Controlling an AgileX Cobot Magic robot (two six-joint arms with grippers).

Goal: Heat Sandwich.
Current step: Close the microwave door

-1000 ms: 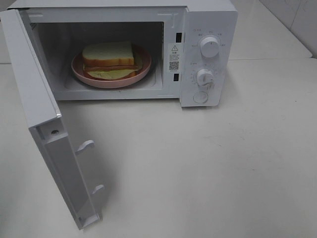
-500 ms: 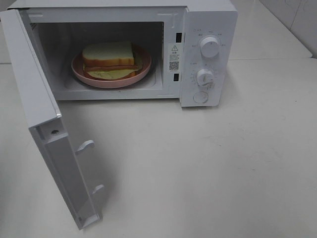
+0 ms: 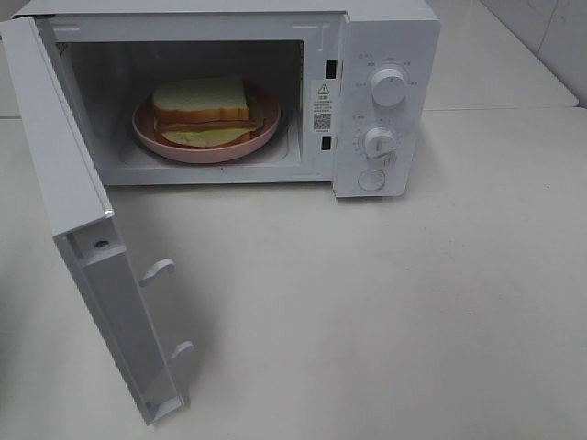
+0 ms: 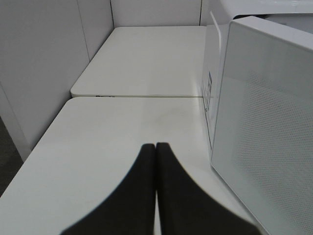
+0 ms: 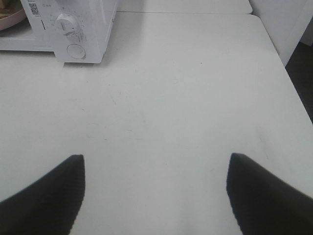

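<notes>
Sandwich (image 3: 200, 99) sits on the round pink plate (image 3: 207, 154) inside the cavity of the white microwave (image 3: 385, 37), roughly in the middle of the turntable area. I see white bread on top, a reddish meat layer under it, and pale yellow-green filling poking out at the front edge. The microwave door (image 3: 64, 183) stands swung wide open on its left hinge, its inner face and two latch hooks turned toward the table (image 3: 385, 321). On the control panel to the right of the cavity I see an upper knob (image 3: 389, 87), a lower knob (image 3: 379, 143) and a round button (image 3: 371, 180) below them.

Neither arm shows in my overhead view. From the left wrist camera, the left gripper (image 4: 155, 146) has its two dark fingers pressed together with nothing between them, and it hangs over the tabletop just beside the outer face of the open door. From the right wrist camera, the right gripper (image 5: 156, 159) has its fingers spread wide apart and empty, above bare table, well apart from the microwave's control panel.
</notes>
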